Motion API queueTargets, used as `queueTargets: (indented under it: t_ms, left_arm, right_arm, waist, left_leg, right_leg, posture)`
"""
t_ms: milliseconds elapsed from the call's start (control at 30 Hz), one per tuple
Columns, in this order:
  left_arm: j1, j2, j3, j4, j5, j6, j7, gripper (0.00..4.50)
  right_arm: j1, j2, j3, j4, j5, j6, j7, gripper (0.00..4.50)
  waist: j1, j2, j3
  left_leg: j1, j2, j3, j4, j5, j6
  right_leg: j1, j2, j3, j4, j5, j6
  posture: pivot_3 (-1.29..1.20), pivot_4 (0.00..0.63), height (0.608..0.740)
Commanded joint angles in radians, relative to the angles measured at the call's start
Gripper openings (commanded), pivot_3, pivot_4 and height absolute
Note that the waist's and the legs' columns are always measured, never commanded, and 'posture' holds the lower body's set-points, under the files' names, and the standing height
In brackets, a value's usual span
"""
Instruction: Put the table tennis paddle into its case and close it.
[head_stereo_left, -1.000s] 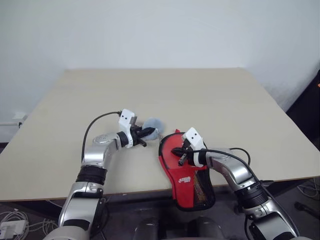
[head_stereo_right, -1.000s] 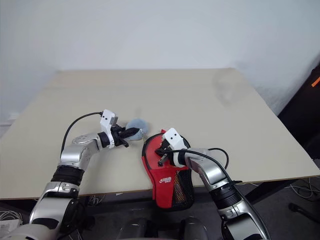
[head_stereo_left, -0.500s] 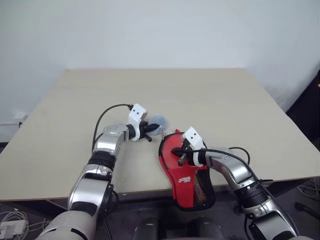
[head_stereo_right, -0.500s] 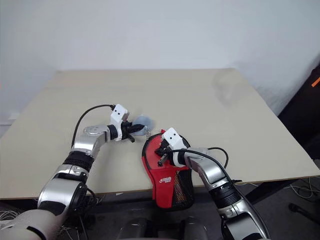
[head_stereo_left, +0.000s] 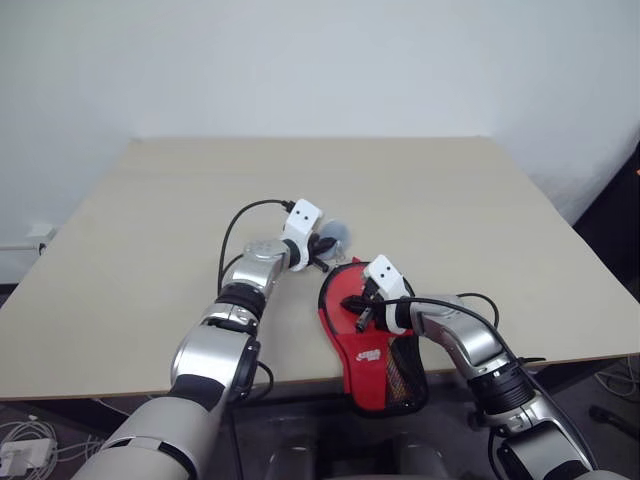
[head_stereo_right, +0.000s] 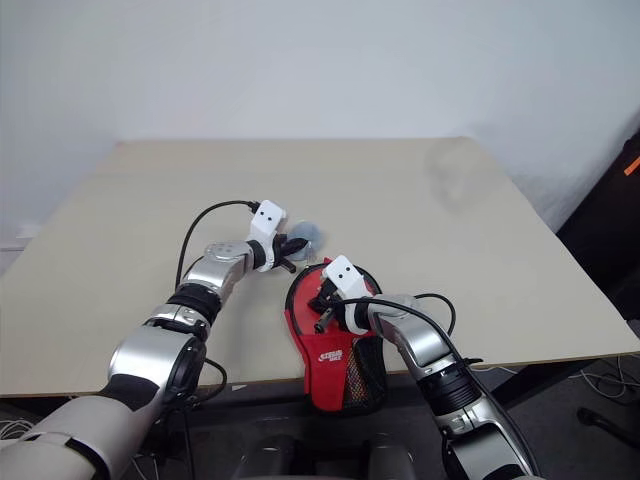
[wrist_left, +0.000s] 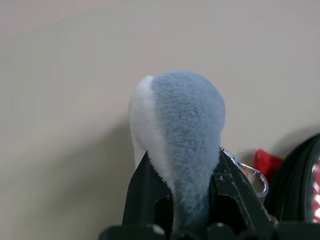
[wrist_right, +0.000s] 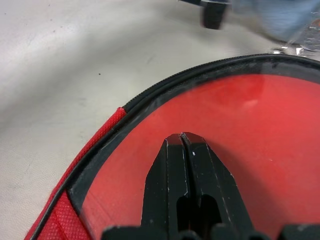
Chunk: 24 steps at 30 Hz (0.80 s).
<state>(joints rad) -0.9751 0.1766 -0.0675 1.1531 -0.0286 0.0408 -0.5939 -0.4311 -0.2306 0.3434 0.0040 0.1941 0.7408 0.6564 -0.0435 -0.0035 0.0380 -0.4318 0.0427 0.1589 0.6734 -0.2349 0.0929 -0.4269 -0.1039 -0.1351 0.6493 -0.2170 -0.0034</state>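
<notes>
The right pincer (wrist_right: 182, 137), shut tight, pressed the case (head_stereo_left: 372, 345) flat on the tabletop (head_stereo_left: 150, 220), so the left pincer (wrist_left: 192, 167), squeezing the fluffy grey zip puller (wrist_left: 185, 130) beside it, could pull.

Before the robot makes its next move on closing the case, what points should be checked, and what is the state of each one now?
1. Paddle inside the case: ok, its red face shows behind the clear side.
2. Right gripper pinning the case: ok, fingers shut and pressed on the clear side.
3. Left gripper holding the pull: ok, shut on the fluffy grey pompom, which hangs from a metal ring at the case's edge.
4. Zip fully closed: cannot tell, the slider is hidden.
5. Case resting wholly on the table: not ok, its narrow end overhangs the near edge.
</notes>
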Motion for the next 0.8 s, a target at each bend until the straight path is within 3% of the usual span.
queueTargets:
  t_ms: [33, 433, 800]
  left_arm:
    - [-0.073, -0.021, 0.022, -0.021, 0.006, -0.053, 0.042, 0.27]
    - [-0.001, -0.081, -0.055, -0.082, 0.081, -0.204, -0.054, 0.27]
    - [0.093, -0.059, -0.121, -0.165, 0.121, -0.408, -0.176, 0.27]
  right_arm:
    - [-0.006, -0.003, 0.010, -0.006, -0.002, 0.020, 0.005, 0.00]
    - [-0.004, 0.002, 0.015, -0.012, -0.002, 0.028, 0.003, 0.00]
    - [-0.007, 0.011, 0.017, -0.011, -0.004, 0.029, 0.002, 0.00]
  waist:
    - [0.000, 0.000, 0.000]
    - [0.000, 0.000, 0.000]
    - [0.001, 0.000, 0.000]
  left_leg:
    - [0.000, 0.000, 0.000, 0.002, -0.001, 0.001]
    - [0.000, 0.000, -0.001, 0.007, -0.004, 0.006]
    - [0.000, 0.000, -0.002, 0.007, -0.004, 0.006]
  right_leg:
    - [0.000, 0.000, 0.000, 0.003, 0.000, 0.000]
    - [-0.001, -0.001, 0.001, 0.008, -0.001, -0.002]
    - [-0.002, -0.003, 0.000, 0.008, -0.001, -0.002]
  posture:
    - [0.00, 0.000, 0.706]
    - [0.00, 0.000, 0.706]
    - [0.00, 0.000, 0.706]
